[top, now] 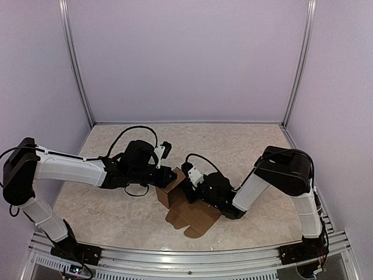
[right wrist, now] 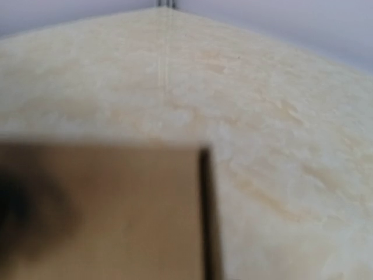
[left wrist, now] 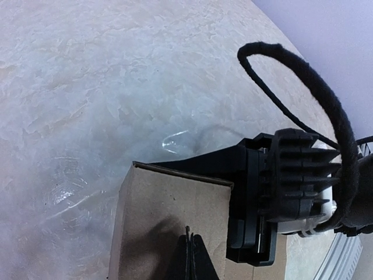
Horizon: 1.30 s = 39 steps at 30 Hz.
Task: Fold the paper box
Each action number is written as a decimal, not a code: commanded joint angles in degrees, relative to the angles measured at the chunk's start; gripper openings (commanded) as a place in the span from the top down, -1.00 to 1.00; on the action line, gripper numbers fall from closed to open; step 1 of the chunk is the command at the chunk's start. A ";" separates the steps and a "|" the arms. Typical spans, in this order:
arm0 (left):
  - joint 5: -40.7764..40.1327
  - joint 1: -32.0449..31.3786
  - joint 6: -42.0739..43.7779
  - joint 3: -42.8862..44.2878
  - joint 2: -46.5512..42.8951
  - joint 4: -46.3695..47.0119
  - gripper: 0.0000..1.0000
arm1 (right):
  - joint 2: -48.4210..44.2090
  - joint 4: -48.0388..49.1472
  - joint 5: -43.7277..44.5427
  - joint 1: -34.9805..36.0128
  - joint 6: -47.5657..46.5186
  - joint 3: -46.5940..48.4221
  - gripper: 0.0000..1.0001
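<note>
The paper box (top: 171, 193) is brown cardboard, partly folded: a raised squarish part stands at table centre, and flat rounded flaps (top: 195, 219) spread toward the near edge. My left gripper (top: 171, 175) is shut, its joined fingertips (left wrist: 193, 256) pressed against a raised panel (left wrist: 169, 210) from the left. My right gripper (top: 186, 185) is against the box's right side. Its black housing (left wrist: 291, 181) shows behind the panel's edge, and one of its fingers shows along the far edge. The right wrist view shows a blurred brown panel (right wrist: 105, 210) very close up, with the tabletop and pale walls beyond.
The beige mottled tabletop (top: 245, 146) is enclosed by pale walls with metal corner posts (top: 78, 70). A metal rail (top: 192, 256) runs along the near edge by the arm bases. A black cable (left wrist: 326, 87) loops over the right wrist.
</note>
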 commanded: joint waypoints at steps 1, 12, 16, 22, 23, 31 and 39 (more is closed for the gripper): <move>-1.88 0.84 -0.94 -0.59 1.97 -3.52 1.00 | -3.66 -1.60 0.21 0.38 -0.48 -2.79 0.27; -2.08 0.91 -2.04 -0.62 2.69 -3.03 1.00 | -18.40 -10.43 -1.81 0.31 -0.15 -12.87 -0.07; -1.58 0.89 -2.14 -0.37 2.76 -2.70 1.00 | -25.74 -16.44 -2.13 0.21 1.13 -16.87 -0.15; -0.76 0.92 -2.32 0.08 2.87 -2.42 1.00 | -38.69 -32.97 -4.66 -1.32 7.24 -20.16 -0.22; -0.67 0.90 -2.40 0.10 2.87 -2.42 1.00 | -40.60 -36.99 -4.82 -1.53 8.53 -19.87 -0.23; -0.38 0.43 -2.76 0.21 2.42 -2.50 1.00 | -53.01 -54.83 -6.27 -2.88 18.63 -22.39 -0.31; -0.05 -0.07 -2.76 0.70 2.12 -2.69 1.00 | -66.55 -65.59 -3.70 -3.50 28.63 -27.64 -0.42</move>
